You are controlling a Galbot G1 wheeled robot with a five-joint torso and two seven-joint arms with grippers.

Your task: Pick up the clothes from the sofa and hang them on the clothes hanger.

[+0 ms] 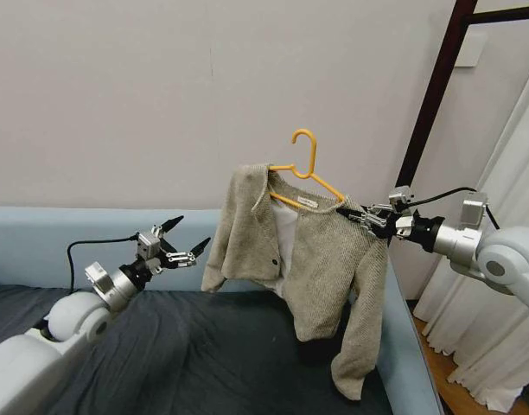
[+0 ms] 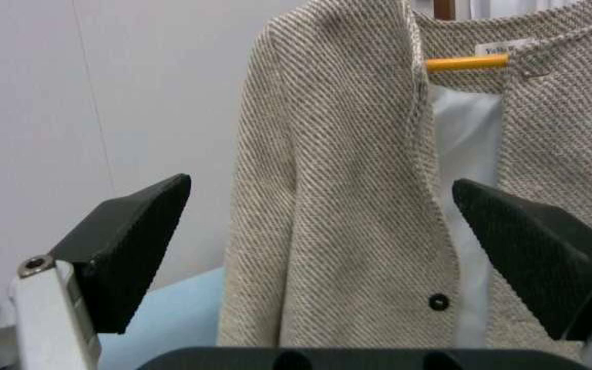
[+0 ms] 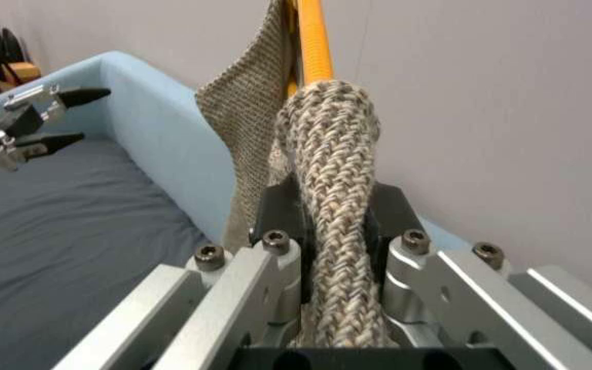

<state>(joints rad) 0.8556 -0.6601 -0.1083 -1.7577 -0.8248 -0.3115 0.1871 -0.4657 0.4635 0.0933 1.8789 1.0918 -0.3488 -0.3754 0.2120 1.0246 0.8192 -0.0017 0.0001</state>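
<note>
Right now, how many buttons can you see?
1: a dark button low on the front edge of the beige cardigan. The right gripper clamps its shoulder; the left gripper hovers open nearby. Folds may hide more.

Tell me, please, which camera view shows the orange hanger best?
The head view: the hanger shows its whole hook above the cardigan. The left wrist view shows a short orange piece at the collar; the right wrist view, one bar beside the fabric.
</note>
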